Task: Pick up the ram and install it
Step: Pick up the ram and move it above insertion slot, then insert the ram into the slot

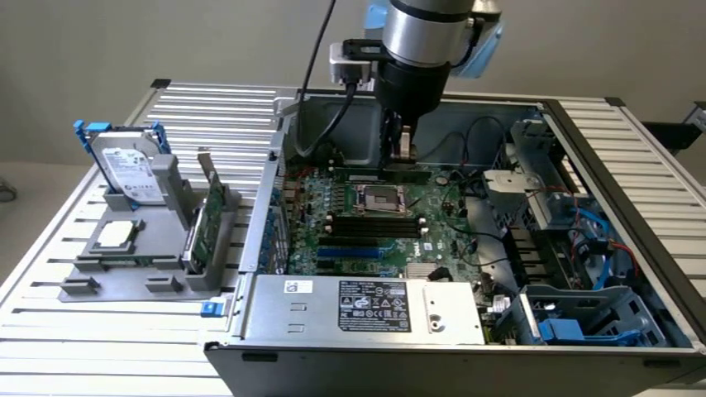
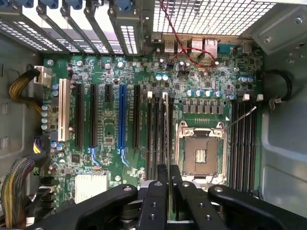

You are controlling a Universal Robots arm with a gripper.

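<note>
My gripper hangs inside the open computer case, over the motherboard. It is shut on the ram, a narrow green stick lying level just above the board, beyond the processor socket. In the wrist view the fingers of the gripper pinch the ram, seen edge-on as a thin line. It runs along the black memory slots beside the socket. I cannot tell whether the stick touches a slot.
A grey holder at the exterior view's left carries a hard drive, a square processor chip and an expansion card. The power supply, drive cage and cables crowd the case.
</note>
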